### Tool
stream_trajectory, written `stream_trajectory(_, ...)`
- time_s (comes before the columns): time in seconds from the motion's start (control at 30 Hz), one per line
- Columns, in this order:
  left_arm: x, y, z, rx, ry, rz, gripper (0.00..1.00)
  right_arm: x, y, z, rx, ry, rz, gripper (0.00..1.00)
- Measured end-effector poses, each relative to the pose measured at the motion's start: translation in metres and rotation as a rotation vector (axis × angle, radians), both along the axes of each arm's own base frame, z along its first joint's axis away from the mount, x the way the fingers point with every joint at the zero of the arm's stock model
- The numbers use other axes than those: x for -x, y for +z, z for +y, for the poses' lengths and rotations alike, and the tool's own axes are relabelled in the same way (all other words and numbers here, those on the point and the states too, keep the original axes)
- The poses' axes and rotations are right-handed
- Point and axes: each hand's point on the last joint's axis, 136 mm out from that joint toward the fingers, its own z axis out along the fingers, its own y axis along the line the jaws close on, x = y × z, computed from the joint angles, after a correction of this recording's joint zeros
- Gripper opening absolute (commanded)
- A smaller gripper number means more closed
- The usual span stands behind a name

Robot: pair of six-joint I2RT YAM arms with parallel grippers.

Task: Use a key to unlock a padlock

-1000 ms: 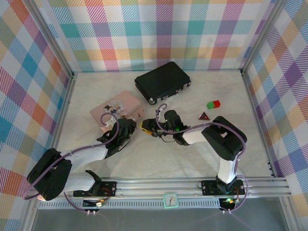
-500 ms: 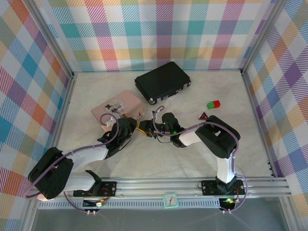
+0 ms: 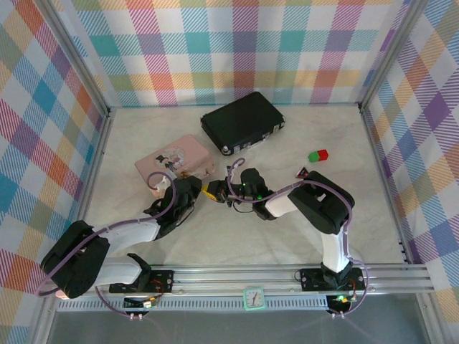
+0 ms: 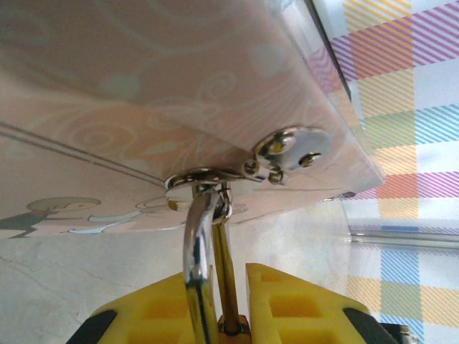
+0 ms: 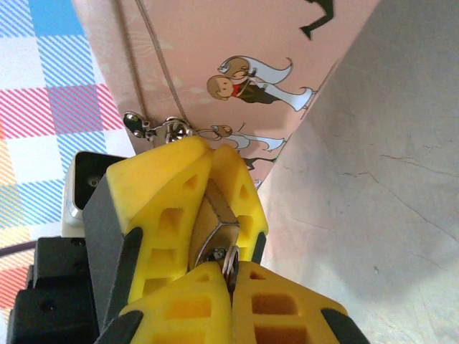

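- Up close, the left gripper (image 4: 224, 287) was clamped narrowly on the padlock (image 4: 195, 251), its yellow fingers (image 4: 294, 301) on either side of the brass body.
- The padlock's silver shackle ran up through the metal hasp (image 4: 215, 177) on the edge of the pink box (image 4: 143, 86), so the lock sat just beside that box, low over the table (image 3: 237, 236).
- The right gripper (image 5: 231, 278) met it tip to tip. Its fingers were pressed together on a slim metal piece at the padlock's bottom end, apparently the key (image 5: 229, 261); the key's head could not be made out.
- Behind the box lay a black case (image 3: 242, 122).
- A green-and-red block (image 3: 318, 155) and a red triangle piece (image 3: 304, 172) sat well apart to the right.
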Motion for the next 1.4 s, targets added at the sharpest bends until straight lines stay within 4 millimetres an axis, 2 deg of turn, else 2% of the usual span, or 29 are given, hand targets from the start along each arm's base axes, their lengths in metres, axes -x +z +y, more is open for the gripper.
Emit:
stream_trajectory(0.27, -0.008, 0.014, -0.010, 0.038, -0.053, -0.206, 0.00, -0.008, 0.013, -0.009, -0.045, -0.002, 0.204, 0.00)
stream_trajectory(0.43, -0.024, 0.033, -0.018, 0.092, -0.055, -0.361, 0.00, -0.022, 0.032, -0.013, -0.091, -0.024, 0.447, 0.00)
stream_trajectory(0.53, -0.028, 0.046, -0.018, 0.091, -0.045, -0.421, 0.00, -0.027, 0.043, -0.014, -0.138, -0.039, 0.517, 0.00)
stream_trajectory(0.67, -0.030, 0.056, -0.015, 0.081, -0.032, -0.466, 0.00, -0.030, 0.053, -0.012, -0.189, -0.049, 0.538, 0.00)
stream_trajectory(0.9, -0.035, 0.061, 0.001, 0.061, 0.043, -0.491, 0.00, -0.040, 0.059, 0.001, -0.246, -0.064, 0.518, 0.00)
stream_trajectory(1.23, -0.038, 0.060, 0.010, 0.035, 0.090, -0.490, 0.00, -0.046, 0.055, 0.007, -0.292, -0.065, 0.472, 0.00)
stream_trajectory(1.4, -0.038, 0.053, 0.007, 0.069, 0.082, -0.463, 0.00, -0.044, 0.048, 0.003, -0.300, -0.067, 0.465, 0.08)
